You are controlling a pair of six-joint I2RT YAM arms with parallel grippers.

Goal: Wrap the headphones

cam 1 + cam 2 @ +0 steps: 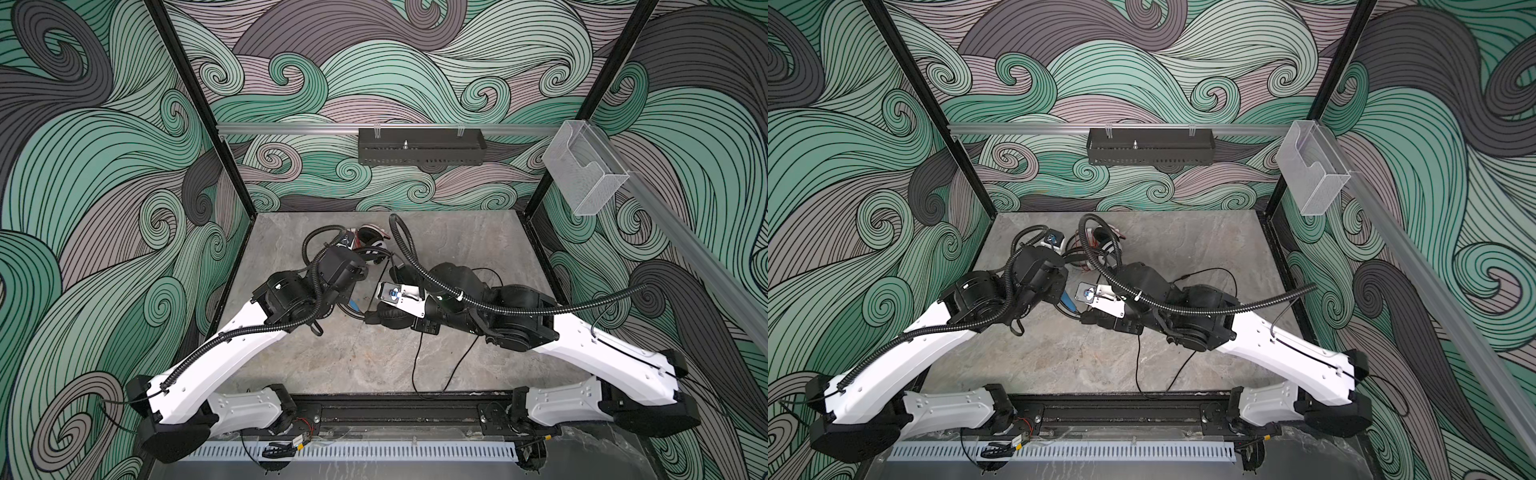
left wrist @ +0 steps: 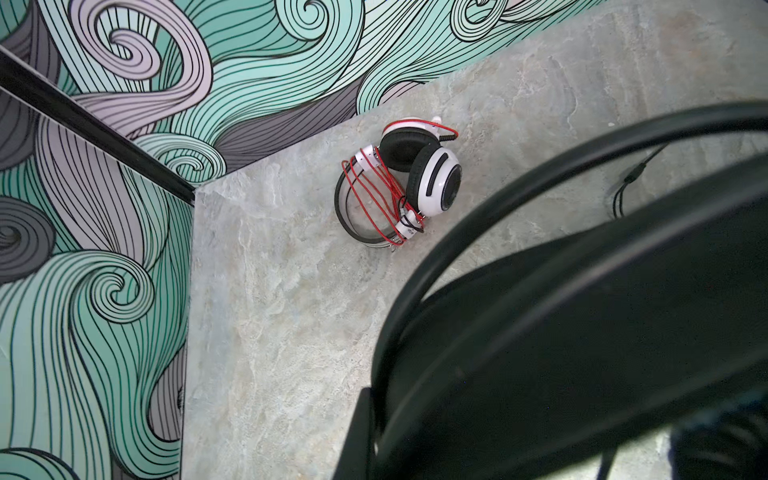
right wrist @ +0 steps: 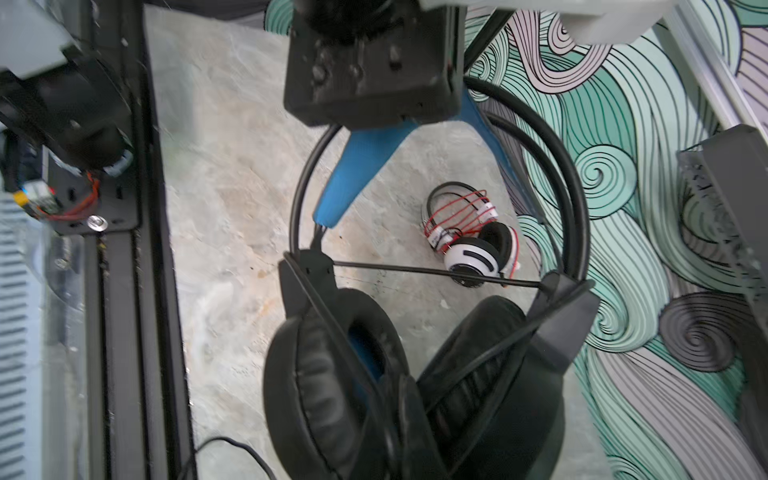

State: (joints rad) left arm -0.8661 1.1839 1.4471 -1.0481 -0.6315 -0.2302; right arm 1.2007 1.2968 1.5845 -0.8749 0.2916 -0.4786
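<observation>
Black headphones: closest thing in the right wrist view, both cups filling the lower frame, blue lining peeking out inside one. They sit mid-table, strung between the two grippers.
Long axis: runs side to side in both top views, with the cups at the right arm's end and the headband loop pointing toward the left arm.
Left gripper: blue fingers pinched together to a point, nipping a thin black strand right where the band meets the cup yoke. Cord or band wire, honestly can't tell.
Right gripper: closed up. Its fingers are buried against a cup, so whatever it's pinching is hidden.
Black cord: a slack loop droops to the table's front edge in the top views. The right wrist view shows one taut stretch crossing the band from yoke to yoke.
Top views vs wrists: the arms cover most of the black pair from above, and the left wrist view only gets a blurry band arc up close.
White headphones: lying near the back wall, left of centre, well apart from the black pair, with the red cord wound across the headband.
Table: bare stone shows to the right of the arms and along the front, around the cord loop.
</observation>
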